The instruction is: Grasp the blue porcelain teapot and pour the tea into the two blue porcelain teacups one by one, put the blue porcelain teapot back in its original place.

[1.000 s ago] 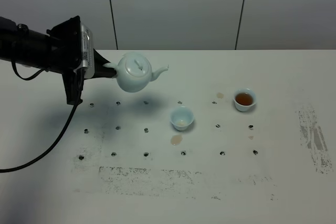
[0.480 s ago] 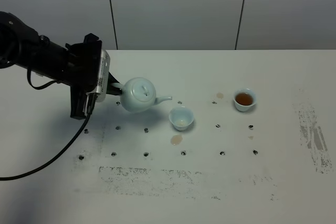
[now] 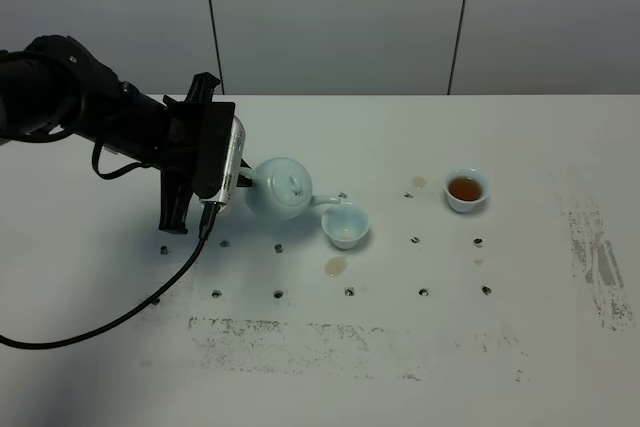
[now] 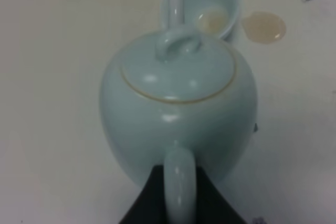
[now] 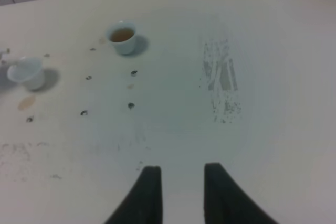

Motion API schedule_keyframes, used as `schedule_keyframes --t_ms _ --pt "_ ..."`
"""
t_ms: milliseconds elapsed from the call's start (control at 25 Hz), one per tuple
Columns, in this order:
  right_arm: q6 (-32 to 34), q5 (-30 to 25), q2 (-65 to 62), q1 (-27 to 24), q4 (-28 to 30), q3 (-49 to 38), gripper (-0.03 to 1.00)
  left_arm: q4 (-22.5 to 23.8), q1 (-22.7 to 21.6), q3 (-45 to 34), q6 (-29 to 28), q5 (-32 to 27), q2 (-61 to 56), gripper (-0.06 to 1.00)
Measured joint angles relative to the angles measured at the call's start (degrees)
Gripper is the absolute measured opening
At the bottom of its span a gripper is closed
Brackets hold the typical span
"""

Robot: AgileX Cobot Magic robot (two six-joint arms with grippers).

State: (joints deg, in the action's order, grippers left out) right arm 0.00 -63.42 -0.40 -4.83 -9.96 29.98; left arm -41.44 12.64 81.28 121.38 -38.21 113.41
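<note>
My left gripper (image 3: 240,179) is shut on the loop handle of the blue porcelain teapot (image 3: 280,187), holding it low over the table and tipped toward its spout. The spout reaches the rim of the nearer teacup (image 3: 346,225), which has a little tea at its bottom. In the left wrist view the teapot (image 4: 178,87) fills the frame, with the handle between my left gripper (image 4: 178,182) and the cup (image 4: 207,3) beyond the lid knob. The other teacup (image 3: 466,189) holds brown tea, farther right. My right gripper (image 5: 182,174) hangs empty above bare table, fingers apart.
A small tea puddle (image 3: 335,266) lies on the white table (image 3: 520,277) just in front of the nearer cup. Rows of dark screw holes dot the table. A scuffed grey patch (image 3: 600,262) marks the right side. The left arm's black cable (image 3: 120,312) trails across the table's left.
The left arm has carried the teapot down and to the right, from high over the table's left to the nearer teacup, and tipped its spout to the cup's rim. The cups stayed put.
</note>
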Motion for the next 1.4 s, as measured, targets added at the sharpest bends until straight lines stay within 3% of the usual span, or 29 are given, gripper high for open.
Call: schedule_keyframes --t_ms 840,1400 --pt "0.00 0.00 0.00 0.00 0.00 0.00 0.22 10.89 5.81 1.24 -0.52 7.05 0.30 0.10" --pt "0.00 0.00 0.00 0.00 0.00 0.00 0.22 18.23 7.62 1.68 -0.58 7.91 0.31 0.10"
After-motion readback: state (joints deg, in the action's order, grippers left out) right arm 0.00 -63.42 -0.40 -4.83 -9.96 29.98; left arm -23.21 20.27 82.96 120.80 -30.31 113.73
